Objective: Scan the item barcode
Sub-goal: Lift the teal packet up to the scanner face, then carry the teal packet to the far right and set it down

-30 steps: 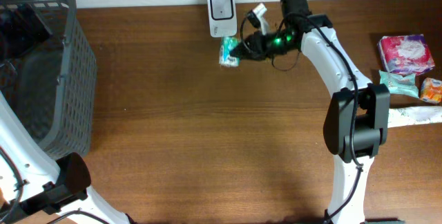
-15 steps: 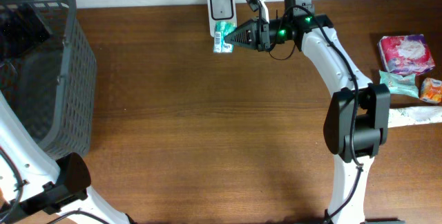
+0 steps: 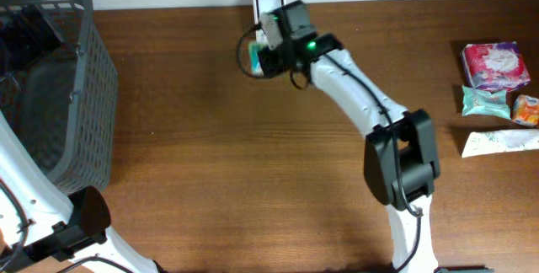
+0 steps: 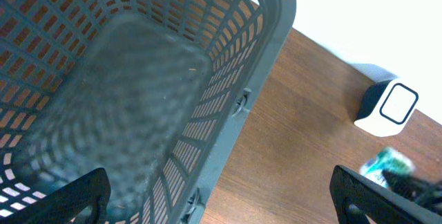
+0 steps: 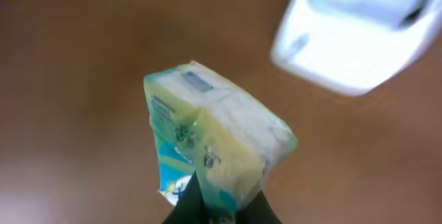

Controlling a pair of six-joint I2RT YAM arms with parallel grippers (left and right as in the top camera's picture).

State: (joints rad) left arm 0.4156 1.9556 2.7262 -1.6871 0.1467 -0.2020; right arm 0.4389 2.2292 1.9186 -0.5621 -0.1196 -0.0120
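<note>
Though overhead masks it, wrist shows packet [image 5: 215,144], right fingers [image 5: 257,216] pinching

Overhead view comes through evenly lit and crisp except for the blurred right gripper, with only faint shadows on the table [image 3: 210,138]. In the left wrist view, white glare fills the upper right and the basket [image 4: 228,79] floor is blurry at centre left. The right wrist view is smeared: the scanner [image 5: 359,30] glows soft at upper right, while the packet [image 5: 214,141] is sharper at centre.
</note>
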